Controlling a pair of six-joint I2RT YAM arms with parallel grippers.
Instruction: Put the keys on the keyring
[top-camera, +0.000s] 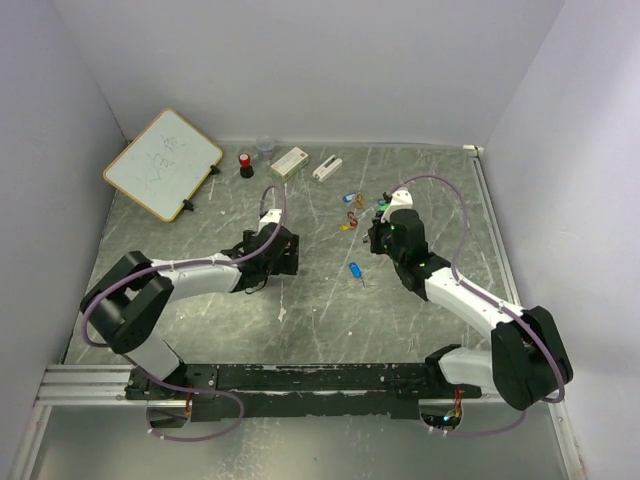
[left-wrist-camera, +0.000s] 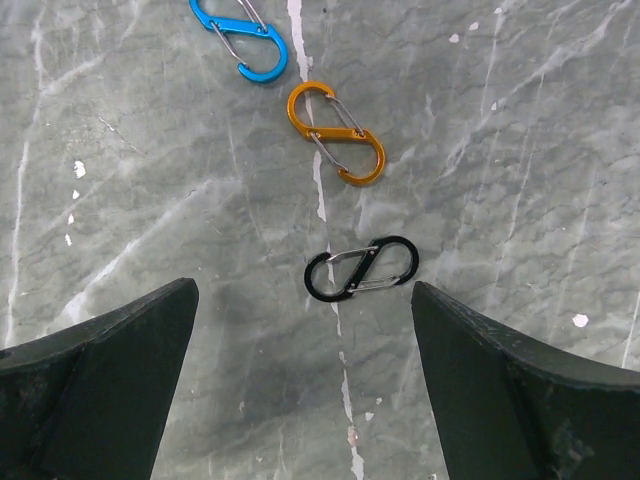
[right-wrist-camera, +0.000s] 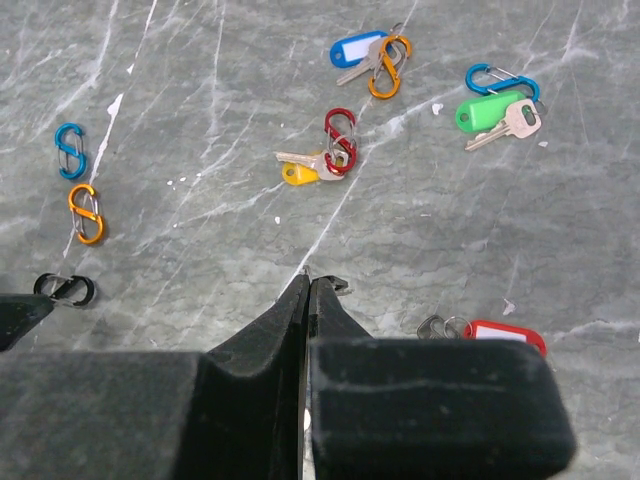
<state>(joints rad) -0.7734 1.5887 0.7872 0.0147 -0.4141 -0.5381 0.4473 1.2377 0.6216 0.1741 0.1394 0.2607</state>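
Several keys lie in the right wrist view. A blue-tagged key (right-wrist-camera: 357, 50) is on an orange clip (right-wrist-camera: 388, 68). A yellow-tagged key (right-wrist-camera: 298, 172) is on a red clip (right-wrist-camera: 340, 140). A green-tagged key (right-wrist-camera: 490, 108) is on a blue clip (right-wrist-camera: 495, 78). A red-tagged key (right-wrist-camera: 505, 335) lies by a grey ring (right-wrist-camera: 440, 326). My right gripper (right-wrist-camera: 308, 282) is shut; a small black piece with a metal tip pokes out, seemingly the black key. My left gripper (left-wrist-camera: 302, 300) is open just above a loose black clip (left-wrist-camera: 362, 268).
Loose orange (left-wrist-camera: 337, 133) and blue (left-wrist-camera: 240, 35) clips lie beyond the black one. Another blue-tagged key (top-camera: 355, 270) lies between the arms. A whiteboard (top-camera: 163, 163), a red-topped item (top-camera: 245, 165), a cup (top-camera: 265, 148) and two white boxes (top-camera: 289, 162) stand at the back.
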